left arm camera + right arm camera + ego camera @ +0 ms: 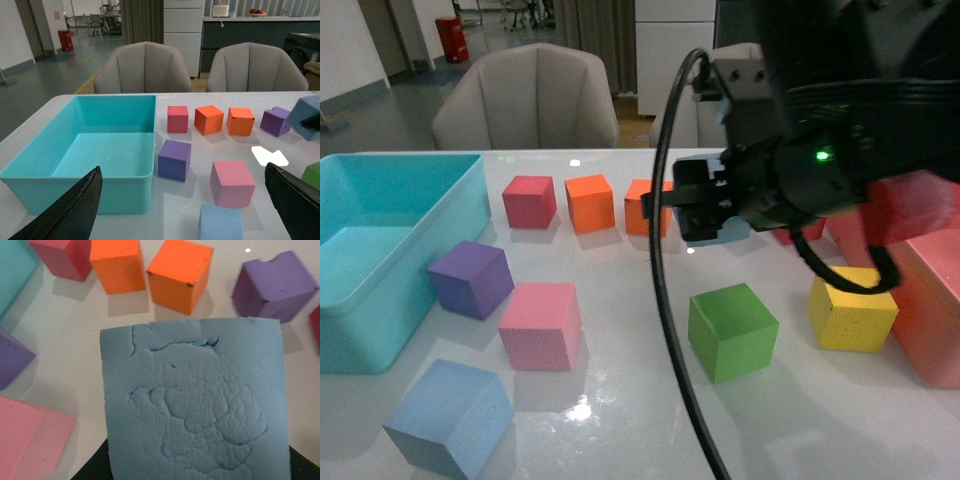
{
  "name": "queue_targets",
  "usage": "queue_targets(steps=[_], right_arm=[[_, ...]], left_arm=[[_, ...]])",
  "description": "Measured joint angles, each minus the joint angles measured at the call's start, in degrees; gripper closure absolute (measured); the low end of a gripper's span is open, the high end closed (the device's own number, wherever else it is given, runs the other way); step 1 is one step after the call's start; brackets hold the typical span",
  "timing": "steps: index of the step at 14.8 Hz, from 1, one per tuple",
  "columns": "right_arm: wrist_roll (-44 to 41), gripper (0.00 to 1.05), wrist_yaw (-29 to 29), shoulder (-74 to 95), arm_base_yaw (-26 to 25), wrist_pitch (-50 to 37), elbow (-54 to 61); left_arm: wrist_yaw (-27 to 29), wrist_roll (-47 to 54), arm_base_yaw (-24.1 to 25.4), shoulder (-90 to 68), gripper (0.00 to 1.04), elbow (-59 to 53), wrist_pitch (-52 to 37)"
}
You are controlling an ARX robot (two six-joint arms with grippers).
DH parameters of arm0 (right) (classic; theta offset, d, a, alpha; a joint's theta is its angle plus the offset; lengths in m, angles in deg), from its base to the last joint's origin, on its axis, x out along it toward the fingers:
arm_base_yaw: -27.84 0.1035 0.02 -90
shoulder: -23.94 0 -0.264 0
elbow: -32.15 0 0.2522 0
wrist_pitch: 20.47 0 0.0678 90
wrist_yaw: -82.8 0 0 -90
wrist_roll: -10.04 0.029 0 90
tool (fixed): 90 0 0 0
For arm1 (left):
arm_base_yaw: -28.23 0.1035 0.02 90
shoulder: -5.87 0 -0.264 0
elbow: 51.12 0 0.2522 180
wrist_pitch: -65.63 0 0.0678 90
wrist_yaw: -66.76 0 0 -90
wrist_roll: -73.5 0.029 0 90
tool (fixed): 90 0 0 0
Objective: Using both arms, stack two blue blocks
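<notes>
Halfway there: the right gripper pinches one blue block and holds it in the air to the right of the orange cubes. The second blue block sits on the white table near the front edge, close to the pink cube. The left gripper hangs over that end, its fingers spread wide and empty. No stack yet. By the look of it, the carried block is to be set down on the clear middle of the table.
</notes>
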Motion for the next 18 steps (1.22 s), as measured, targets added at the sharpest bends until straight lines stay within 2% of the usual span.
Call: queue_targets(steps=[4, 7, 10, 15, 16, 18], right_arm=[[-0.7, 0.57, 3.3, 13.7, 3.0, 5.4, -15.0], [-1.9, 0.58, 5.8, 18.9, 3.6, 7.6, -21.7], [-4.2, 0.58, 8.3, 21.3, 3.2, 10.3, -23.9], [-8.3, 0.58, 8.9, 24.0, 0.9, 14.3, -26.0], [-8.8, 0.53, 9.0, 24.5, 0.5, 14.8, -26.6], [-9.1, 0.29, 9.2, 24.5, 0.3, 14.9, -26.8]], left_arm=[[0.0, 0.0, 0.0, 0.0, 0.07, 0.0, 0.0], [0.0, 0.0, 0.0, 0.0, 0.07, 0.0, 0.0], [0.0, 0.0, 0.0, 0.0, 0.07, 0.0, 0.0], [0.0, 0.0, 0.0, 0.0, 0.07, 0.0, 0.0], [0.0, 0.0, 0.0, 0.0, 0.07, 0.0, 0.0], [0.0, 0.0, 0.0, 0.0, 0.07, 0.0, 0.0]])
